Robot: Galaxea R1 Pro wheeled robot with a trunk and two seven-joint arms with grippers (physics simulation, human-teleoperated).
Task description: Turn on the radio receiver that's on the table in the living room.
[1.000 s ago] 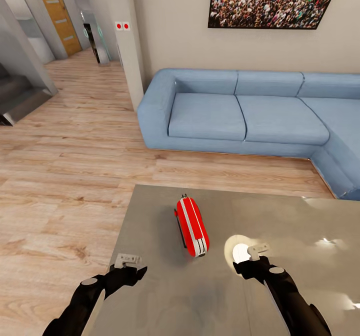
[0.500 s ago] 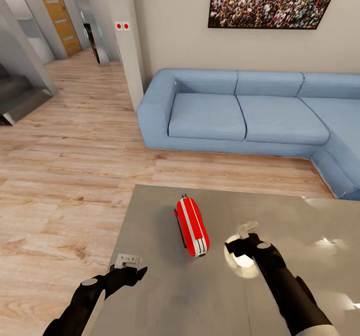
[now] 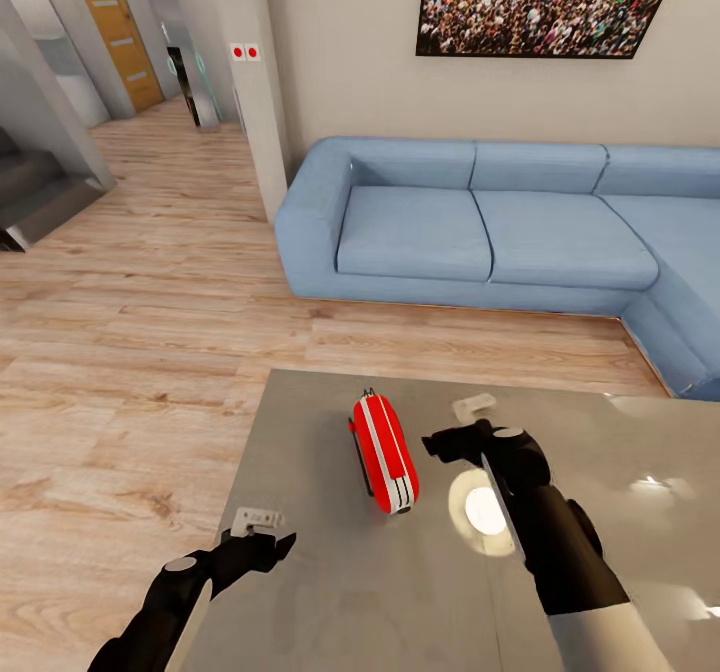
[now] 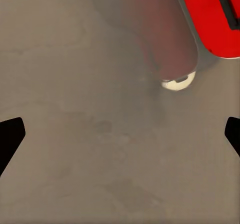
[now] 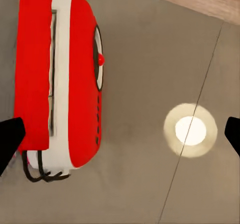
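The right tool (image 3: pixel 468 414) hangs just beside the red radio (image 3: pixel 383 453) w/ its fingers spread wide, holding nothing & not touching it. The left tool (image 3: pixel 256 521) is spread wide too, over the left part of the grey surface (image 3: pixel 330 592), away from the radio, which stands mid-surface. No words to read on the radio; its front is hard to see from the head view.

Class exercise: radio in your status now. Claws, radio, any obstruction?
Left claw open, empty. Right claw open beside small bright-red rounded radio receiver, not touching. Radio upright on glossy grey table. No obstruction.
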